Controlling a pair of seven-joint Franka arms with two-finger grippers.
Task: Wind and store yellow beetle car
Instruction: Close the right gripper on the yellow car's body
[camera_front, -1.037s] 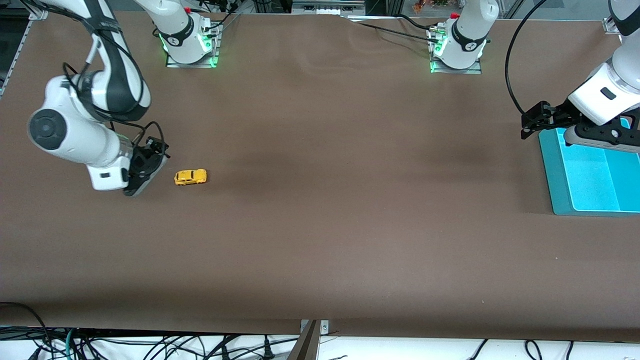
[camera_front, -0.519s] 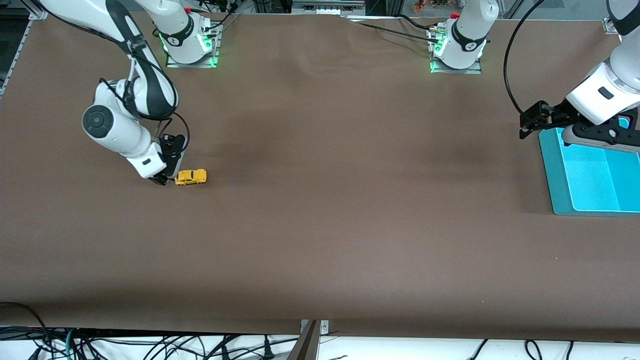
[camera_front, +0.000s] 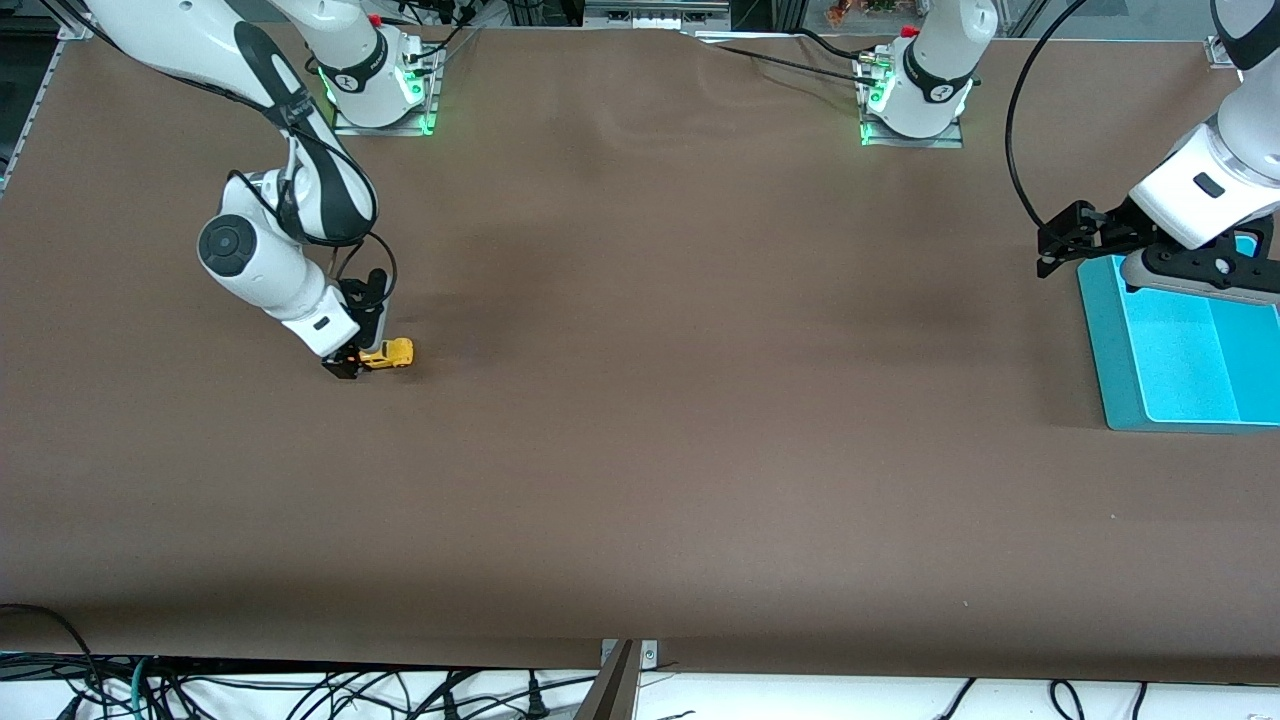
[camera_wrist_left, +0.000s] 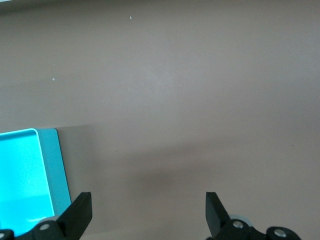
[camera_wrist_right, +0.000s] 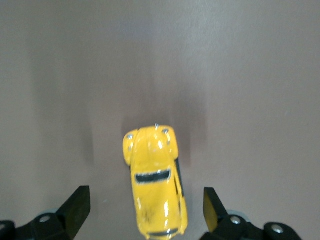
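Straddling the yellow beetle car (camera_wrist_right: 156, 181) at nine o'clock on the tabletop (camera_front: 640, 400), our right gripper (camera_front: 352, 362) stands spread, nothing pinched. Winding and storing remain. Our left gripper (camera_wrist_left: 148, 217) waits spread over the teal tray (camera_front: 1100, 370) at three o'clock.

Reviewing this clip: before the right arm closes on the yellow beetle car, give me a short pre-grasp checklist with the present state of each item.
1. Right tool open: ok, fingers spread wide.
2. Yellow beetle car between the fingers: ok, roughly centred in the right wrist view.
3. Car upright on the table: ok, roof up.
4. Car touched by fingers: no; gaps show on both sides.
5. Left tool out of the way: ok, open, waiting over the edge of the teal bin.
6. Bin free to take the car: ok as far as seen.
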